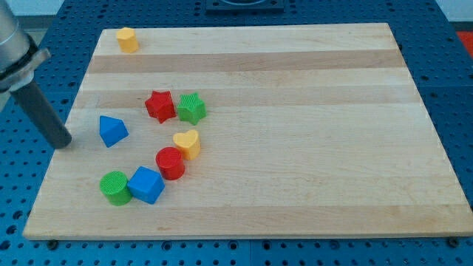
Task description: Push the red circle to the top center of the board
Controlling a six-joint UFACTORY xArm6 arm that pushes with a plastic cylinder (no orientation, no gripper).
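My tip (pixel 62 142) sits at the pale wooden surface's (pixel 310 148) left edge, just left of the blue triangle (pixel 112 131); it is a bare rod with no claw. The red circle (pixel 170 162) stands lower left of centre, touching the yellow heart (pixel 188 143), near the blue cube (pixel 146 185). Blue perforated metal (pixel 451 44) surrounds the surface; no writing is legible.

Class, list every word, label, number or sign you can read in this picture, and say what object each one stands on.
There are none. The wooden board shows only grain, and the blocks, such as the red circle, red star and blue cube, have plain faces. My tip, at the board's left edge, left of the blue triangle, bears no marking either.
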